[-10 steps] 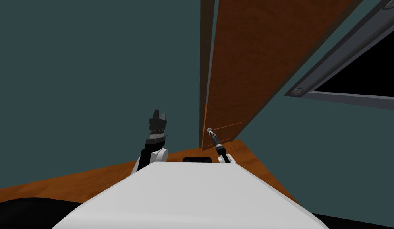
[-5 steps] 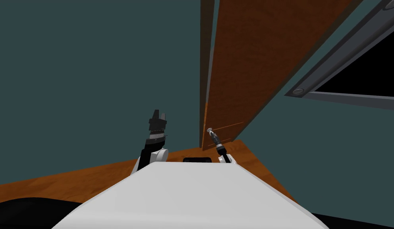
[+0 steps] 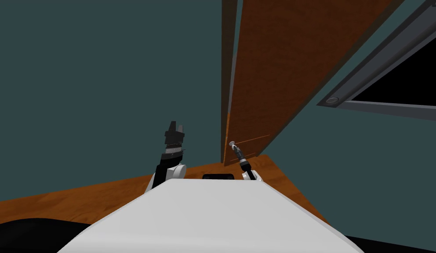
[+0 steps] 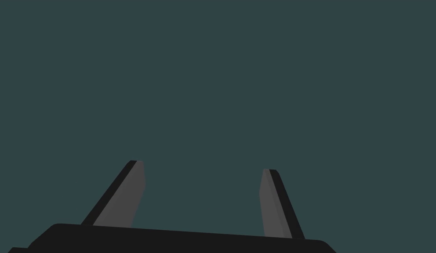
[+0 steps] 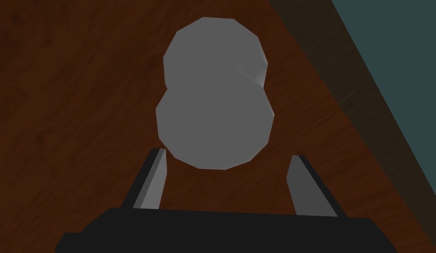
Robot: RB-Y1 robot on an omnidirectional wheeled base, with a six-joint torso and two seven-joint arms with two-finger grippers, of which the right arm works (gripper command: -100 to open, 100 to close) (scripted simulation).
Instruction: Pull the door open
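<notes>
Doorknob (image 5: 215,114) first: the pale grey, two-lobed knob sits just ahead of the right gripper (image 5: 228,153), whose fingers stand wide apart, tips flanking its nearer lobe without visibly pressing it. The step in hand appears to be the grasp. Done well, it means easing forward until the blades bracket the knob squarely, closing firmly, then drawing back along the door's arc (a straight tug would likely slip off the rounded surface). The left gripper (image 4: 204,166), also spread wide and empty, points at the teal wall (image 3: 103,79). Behind the knob, the brown wood-grained door (image 3: 274,66) rises beside a dark frame (image 3: 228,66). Wooden floor (image 3: 81,197) runs below, and a grey-framed opening (image 3: 375,61) on the right shows a black area (image 3: 410,74).
</notes>
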